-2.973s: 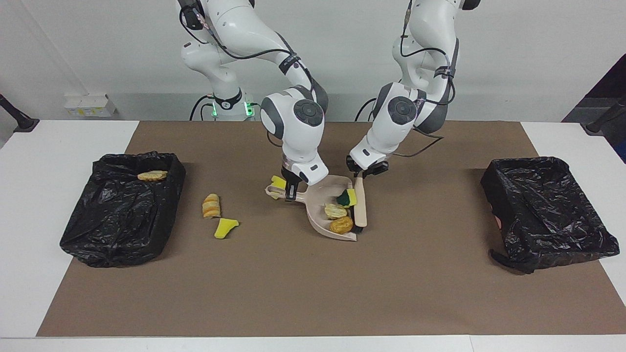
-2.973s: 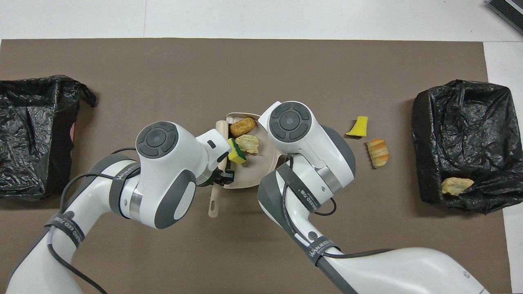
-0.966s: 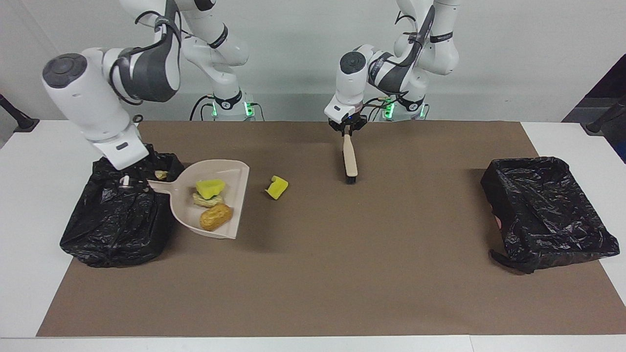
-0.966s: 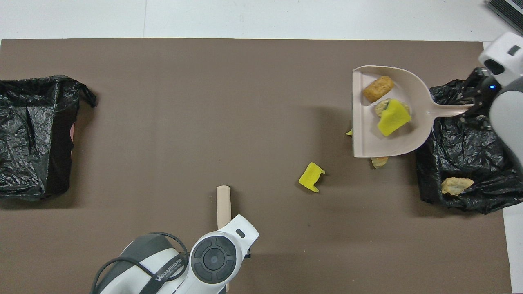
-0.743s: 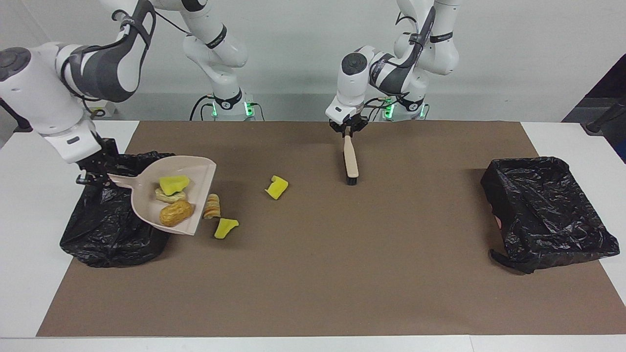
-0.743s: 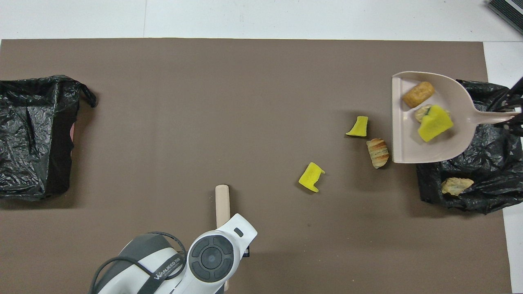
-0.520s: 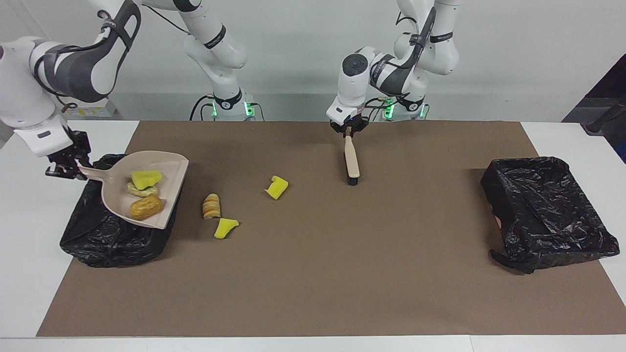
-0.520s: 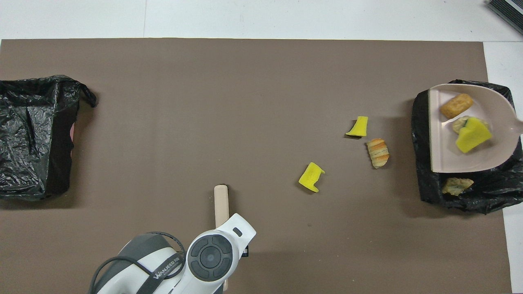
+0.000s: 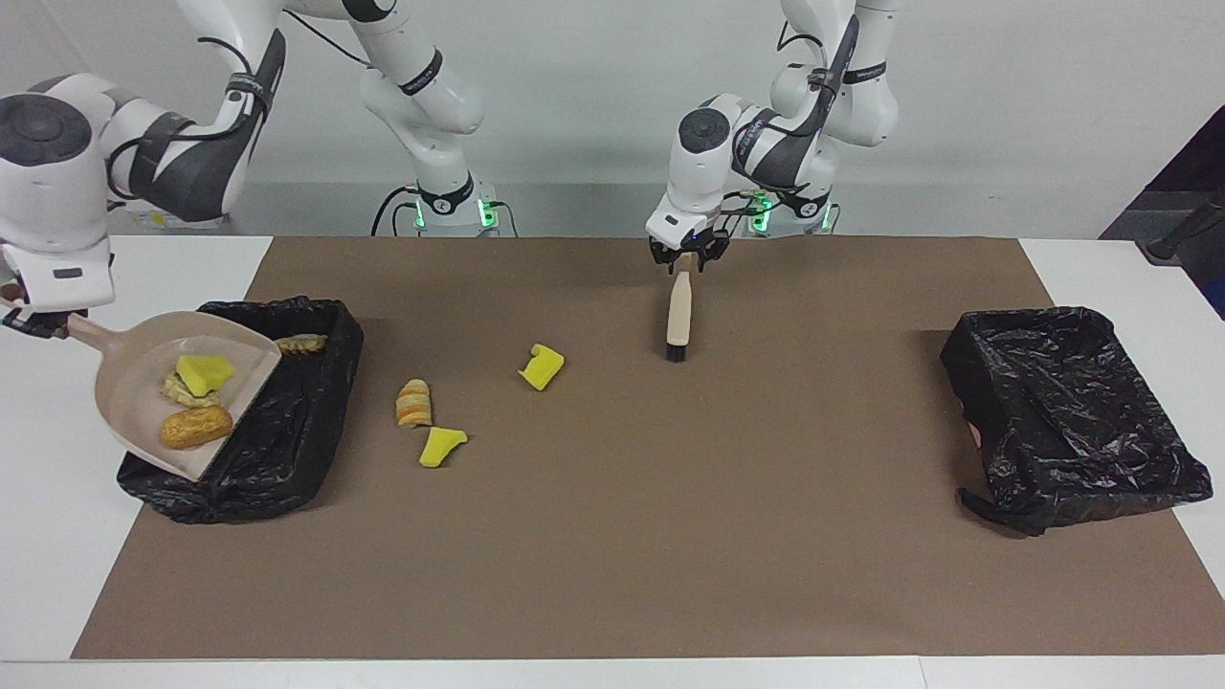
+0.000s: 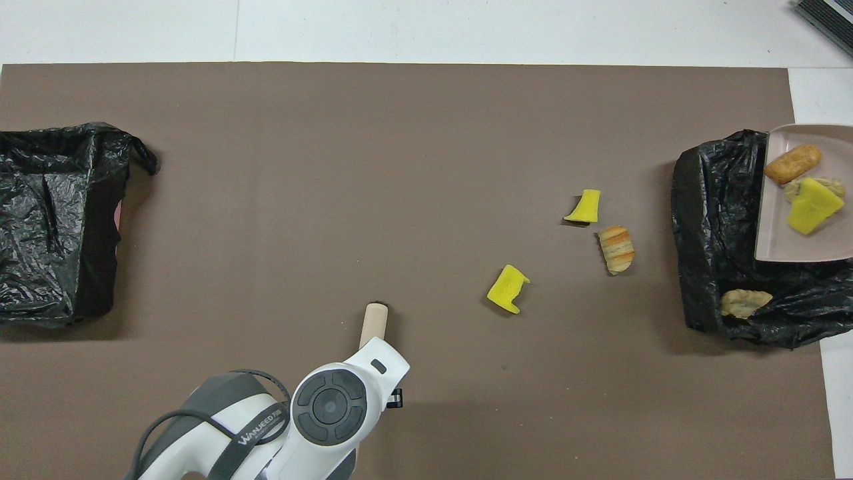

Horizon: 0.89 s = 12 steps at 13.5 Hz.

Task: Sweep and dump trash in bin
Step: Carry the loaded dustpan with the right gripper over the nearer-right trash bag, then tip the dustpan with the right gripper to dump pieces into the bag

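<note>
The right claw (image 9: 34, 322), clenched on the handle of the dustpan (image 9: 134, 388), holds the loaded pan over the bin (image 9: 287, 421) at the tabletop's edge at the right arm's end. The pan's open lip tilts down over the bin's inside. The dump itself is judged not yet done.

To dump cleanly, the lip probably needs to drop lower and point well inside the liner's rim before the handle end rises. A steady tip should work better than a flick, so that light pieces do not bounce out onto the mat (image 9: 612, 536).

The pan is smooth, rigid beige plastic, so its load should slide easily. It carries a bright yellow sponge chunk (image 9: 204, 371), a pale flaky piece (image 9: 177, 390) and a browned roll (image 9: 196, 427).

The bin's crinkled black liner is slack and glossy, and one bread piece (image 9: 300, 343) already lies in it. Three scraps (image 9: 413, 403) lie loose on the mat between the bin and the tabletop's middle.

The left claw (image 9: 684, 256) moves at the handle top of the brush (image 9: 679, 316), near the robots' edge. Whether it grips cannot be told. A second bin (image 9: 1072, 411) sits at the opposite end.
</note>
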Available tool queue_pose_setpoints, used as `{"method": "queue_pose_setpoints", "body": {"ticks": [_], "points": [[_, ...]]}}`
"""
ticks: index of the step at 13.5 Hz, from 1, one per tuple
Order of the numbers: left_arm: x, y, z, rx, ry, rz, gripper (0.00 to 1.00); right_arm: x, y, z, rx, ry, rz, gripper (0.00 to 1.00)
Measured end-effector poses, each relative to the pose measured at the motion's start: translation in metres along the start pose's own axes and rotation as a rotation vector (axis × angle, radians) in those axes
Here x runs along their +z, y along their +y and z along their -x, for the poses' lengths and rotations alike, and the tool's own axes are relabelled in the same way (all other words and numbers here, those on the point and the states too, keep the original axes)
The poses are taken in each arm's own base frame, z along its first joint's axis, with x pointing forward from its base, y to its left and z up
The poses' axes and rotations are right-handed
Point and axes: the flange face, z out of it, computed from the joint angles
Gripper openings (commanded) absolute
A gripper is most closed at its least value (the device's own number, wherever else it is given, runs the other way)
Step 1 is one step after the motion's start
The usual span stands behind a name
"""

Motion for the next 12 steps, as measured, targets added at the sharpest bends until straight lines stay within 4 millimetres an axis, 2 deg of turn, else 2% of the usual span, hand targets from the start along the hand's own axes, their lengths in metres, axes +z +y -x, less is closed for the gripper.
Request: {"method": "queue_pose_setpoints", "body": {"ticks": [2,3,7,8,9,12], "points": [[-0.022,-0.004,-0.017,-0.03,0.025,0.032,1.0,-0.022,-0.006,-0.028,-0.021,-0.102,0.044,0.0],[-0.038,-0.008,-0.029,-0.052,0.039,0.049,1.0,-0.03,-0.01,-0.035,-0.036,-0.141,0.059,0.0],[-0.121,-0.045,-0.081,-0.115,0.09,0.107,1.0,-0.04,-0.018,-0.023,-0.111,-0.245,0.087,0.0],[-0.134,-0.057,-0.09,-0.12,0.095,0.111,1.0,-0.046,-0.018,-0.021,-0.131,-0.249,0.096,0.0],[-0.142,-0.07,-0.098,-0.122,0.095,0.112,1.0,-0.055,-0.018,-0.015,-0.145,-0.252,0.11,0.0],[-0.146,-0.115,-0.121,-0.109,0.093,0.11,1.0,-0.084,-0.022,-0.008,-0.192,-0.251,0.148,0.0]]}}
